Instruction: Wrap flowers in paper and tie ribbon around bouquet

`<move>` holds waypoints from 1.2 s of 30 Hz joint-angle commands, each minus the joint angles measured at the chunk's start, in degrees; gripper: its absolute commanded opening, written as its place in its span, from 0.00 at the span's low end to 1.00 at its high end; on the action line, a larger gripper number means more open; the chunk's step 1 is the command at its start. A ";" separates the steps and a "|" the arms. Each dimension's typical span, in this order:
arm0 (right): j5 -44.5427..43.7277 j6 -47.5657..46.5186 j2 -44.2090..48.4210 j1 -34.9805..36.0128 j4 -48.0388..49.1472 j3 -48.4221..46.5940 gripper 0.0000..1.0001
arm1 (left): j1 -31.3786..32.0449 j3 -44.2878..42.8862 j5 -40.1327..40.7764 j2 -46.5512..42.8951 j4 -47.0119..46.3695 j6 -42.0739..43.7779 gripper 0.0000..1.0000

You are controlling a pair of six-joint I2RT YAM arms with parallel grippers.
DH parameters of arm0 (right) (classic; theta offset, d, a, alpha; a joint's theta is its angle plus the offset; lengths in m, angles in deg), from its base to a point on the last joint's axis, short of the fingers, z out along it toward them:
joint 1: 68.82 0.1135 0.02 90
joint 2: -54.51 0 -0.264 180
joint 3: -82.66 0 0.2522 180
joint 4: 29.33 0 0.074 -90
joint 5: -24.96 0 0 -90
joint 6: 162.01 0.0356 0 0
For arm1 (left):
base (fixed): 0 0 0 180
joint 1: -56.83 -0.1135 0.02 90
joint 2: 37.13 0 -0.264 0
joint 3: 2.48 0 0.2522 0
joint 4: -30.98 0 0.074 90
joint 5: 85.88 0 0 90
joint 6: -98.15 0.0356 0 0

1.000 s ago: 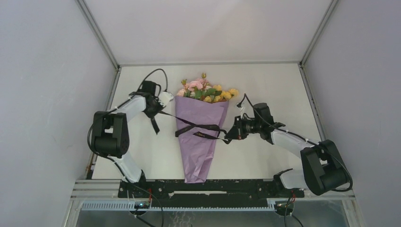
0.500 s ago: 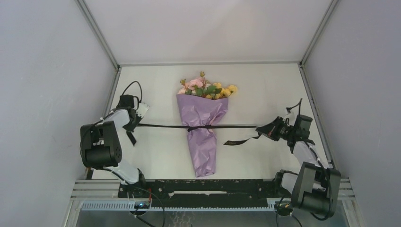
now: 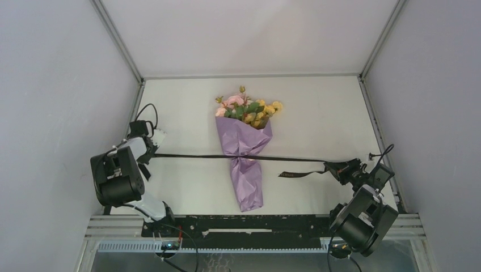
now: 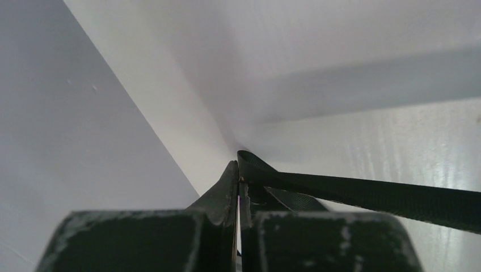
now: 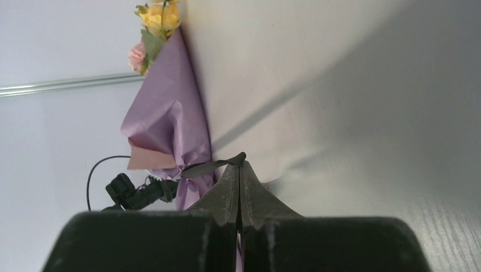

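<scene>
Ribbon is clamped taut by left gripper and right gripper near opposite table edges, cinched around the bouquet.

Both arms splay wide apart, left pincer and right pincer pinched shut, apparently low

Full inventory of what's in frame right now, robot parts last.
flowers: one bunch, pink and yellow with green leaves, at the paper's far, wide end.
paper: one sheet, lilac, cone around the stems, mid-table, cinched at its waist.
ribbon: one, black, taut across the cone's waist; loose tail on the table towards the right.
table: one, white.
left claw: one, black, shut on ribbon, left table edge.
right claw: one, black, shut on ribbon, near-right.
</scene>
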 commanded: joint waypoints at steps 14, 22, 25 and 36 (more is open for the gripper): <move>-20.36 -7.36 17.51 42.85 -4.74 -21.92 0.00 | 4.61 -5.98 -11.25 -10.95 14.94 -0.41 0.02; -16.41 -18.62 8.16 72.12 -4.94 -42.29 0.00 | 25.64 -26.96 -45.82 -20.70 39.72 -4.70 0.78; -11.78 -16.81 3.44 74.98 1.56 -45.91 0.00 | 32.38 -33.41 -60.06 -19.94 38.05 -11.34 0.84; -7.48 -11.16 -1.68 75.89 12.42 -47.80 0.00 | 48.98 -28.34 -59.91 -14.17 18.27 -20.31 0.97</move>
